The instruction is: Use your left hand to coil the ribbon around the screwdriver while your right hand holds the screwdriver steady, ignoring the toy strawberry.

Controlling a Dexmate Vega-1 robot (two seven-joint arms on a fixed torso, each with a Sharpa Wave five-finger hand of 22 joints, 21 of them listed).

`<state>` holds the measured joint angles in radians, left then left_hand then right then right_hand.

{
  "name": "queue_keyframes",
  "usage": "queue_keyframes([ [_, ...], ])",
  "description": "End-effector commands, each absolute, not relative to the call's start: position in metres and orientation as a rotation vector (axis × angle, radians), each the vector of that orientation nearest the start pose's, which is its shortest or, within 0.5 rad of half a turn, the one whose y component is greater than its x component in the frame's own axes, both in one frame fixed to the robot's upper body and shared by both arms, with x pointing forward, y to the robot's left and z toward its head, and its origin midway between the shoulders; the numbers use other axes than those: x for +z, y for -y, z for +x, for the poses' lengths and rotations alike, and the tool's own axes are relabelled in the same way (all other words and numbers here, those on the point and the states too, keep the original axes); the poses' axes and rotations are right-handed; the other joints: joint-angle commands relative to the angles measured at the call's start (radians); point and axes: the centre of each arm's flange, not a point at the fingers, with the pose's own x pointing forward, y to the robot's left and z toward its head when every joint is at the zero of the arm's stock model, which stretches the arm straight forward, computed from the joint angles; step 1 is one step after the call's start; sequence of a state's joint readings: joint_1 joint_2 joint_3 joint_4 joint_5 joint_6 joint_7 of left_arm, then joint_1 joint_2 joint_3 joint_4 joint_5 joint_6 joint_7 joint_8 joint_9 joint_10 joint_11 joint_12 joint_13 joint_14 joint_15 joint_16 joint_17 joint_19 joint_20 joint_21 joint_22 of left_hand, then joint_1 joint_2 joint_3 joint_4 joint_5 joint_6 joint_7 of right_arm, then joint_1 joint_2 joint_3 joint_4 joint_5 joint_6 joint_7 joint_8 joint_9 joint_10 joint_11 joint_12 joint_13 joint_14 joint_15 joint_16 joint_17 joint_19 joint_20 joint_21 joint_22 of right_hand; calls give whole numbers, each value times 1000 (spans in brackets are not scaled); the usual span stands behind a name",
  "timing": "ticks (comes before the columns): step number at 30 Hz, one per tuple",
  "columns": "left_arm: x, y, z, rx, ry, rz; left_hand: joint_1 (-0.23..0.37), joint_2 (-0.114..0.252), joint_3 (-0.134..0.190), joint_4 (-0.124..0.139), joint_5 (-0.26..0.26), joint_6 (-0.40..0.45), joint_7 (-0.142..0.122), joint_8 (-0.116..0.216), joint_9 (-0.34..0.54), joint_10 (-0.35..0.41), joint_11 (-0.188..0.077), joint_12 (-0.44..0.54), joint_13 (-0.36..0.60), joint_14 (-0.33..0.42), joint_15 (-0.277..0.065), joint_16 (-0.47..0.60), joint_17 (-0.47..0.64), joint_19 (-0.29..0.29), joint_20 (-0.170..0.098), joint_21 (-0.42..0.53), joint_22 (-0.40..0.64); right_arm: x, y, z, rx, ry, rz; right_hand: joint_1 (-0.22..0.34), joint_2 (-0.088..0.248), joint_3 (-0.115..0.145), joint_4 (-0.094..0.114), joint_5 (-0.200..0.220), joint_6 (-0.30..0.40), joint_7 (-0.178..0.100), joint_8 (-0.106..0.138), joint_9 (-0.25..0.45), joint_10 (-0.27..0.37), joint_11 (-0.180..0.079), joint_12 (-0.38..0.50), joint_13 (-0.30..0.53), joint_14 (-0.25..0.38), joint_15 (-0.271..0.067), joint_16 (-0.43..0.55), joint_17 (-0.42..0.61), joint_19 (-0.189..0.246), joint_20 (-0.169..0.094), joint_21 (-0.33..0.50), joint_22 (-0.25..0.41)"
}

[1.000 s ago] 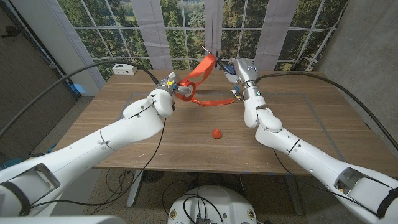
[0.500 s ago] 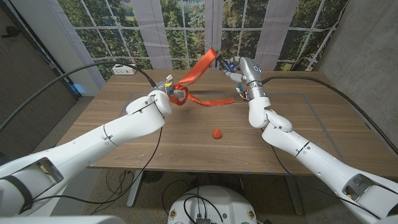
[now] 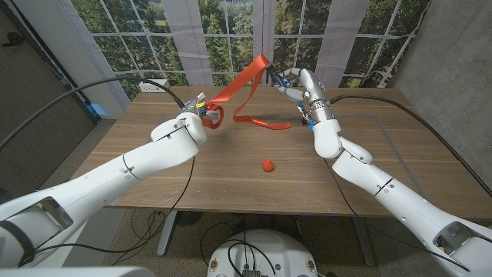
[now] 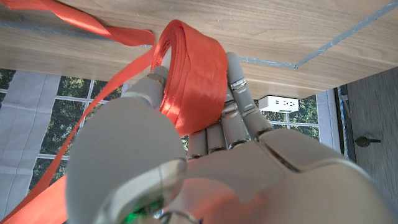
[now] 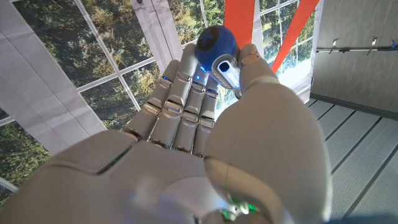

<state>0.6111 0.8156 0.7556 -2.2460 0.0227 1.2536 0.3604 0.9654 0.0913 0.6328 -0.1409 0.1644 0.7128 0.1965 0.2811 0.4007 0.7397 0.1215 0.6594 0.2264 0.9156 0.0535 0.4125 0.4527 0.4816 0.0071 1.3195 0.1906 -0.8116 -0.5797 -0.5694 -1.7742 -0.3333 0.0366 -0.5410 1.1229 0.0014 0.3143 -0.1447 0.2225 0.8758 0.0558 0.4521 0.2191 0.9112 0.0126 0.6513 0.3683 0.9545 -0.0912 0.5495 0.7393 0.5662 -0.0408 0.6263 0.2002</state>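
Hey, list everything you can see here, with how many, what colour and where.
ribbon: one, orange-red, stretched in the air between the two hands, its loose end trailing on the table
screwdriver: one, blue handle, held up in the right hand above the table's far side
strawberry: one, red, on the table in the middle, apart from both hands
power strip: one, white, far left corner of the table
table: one, brown wood, in front of the windows
left hand: one, white and grey, holds a loop of the ribbon
right hand: one, white and grey, grips the screwdriver
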Motion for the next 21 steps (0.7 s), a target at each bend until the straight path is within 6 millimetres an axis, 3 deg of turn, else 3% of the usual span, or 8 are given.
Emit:
queue_keyframes([
  [1, 83, -239, 529, 444, 325, 1006, 86, 99, 26, 23, 7, 191, -112, 0, 6, 240, -236, 71, 154, 186, -224, -3, 2, -5, -1, 9, -1, 61, 158, 527, -104, 1156, -724, 136, 132, 8, -1, 6, 112, -98, 11, 12, 70, -60, 6, 60, 59, -119, -3, 3, -8, 1, 8, 2],
  [12, 105, -244, 553, 332, 503, 1016, 80, 98, 25, 27, 6, 196, -118, -3, 7, 241, -244, 69, 153, 186, -229, -6, 3, -11, -9, 17, -4, 60, 134, 506, 19, 1242, -774, 134, 132, 6, 1, 6, 112, -100, 10, 12, 73, -59, 5, 62, 61, -119, -4, 7, -11, 2, 14, 2],
  [21, 132, -240, 563, 305, 534, 1041, 78, 97, 27, 28, 5, 194, -120, -7, 10, 240, -248, 66, 153, 180, -229, -7, 10, -18, -12, 22, -5, 51, 118, 503, -15, 1261, -909, 135, 131, 3, 2, 6, 113, -104, 10, 12, 72, -61, 2, 62, 58, -122, -5, 12, -15, 0, 17, 2],
])
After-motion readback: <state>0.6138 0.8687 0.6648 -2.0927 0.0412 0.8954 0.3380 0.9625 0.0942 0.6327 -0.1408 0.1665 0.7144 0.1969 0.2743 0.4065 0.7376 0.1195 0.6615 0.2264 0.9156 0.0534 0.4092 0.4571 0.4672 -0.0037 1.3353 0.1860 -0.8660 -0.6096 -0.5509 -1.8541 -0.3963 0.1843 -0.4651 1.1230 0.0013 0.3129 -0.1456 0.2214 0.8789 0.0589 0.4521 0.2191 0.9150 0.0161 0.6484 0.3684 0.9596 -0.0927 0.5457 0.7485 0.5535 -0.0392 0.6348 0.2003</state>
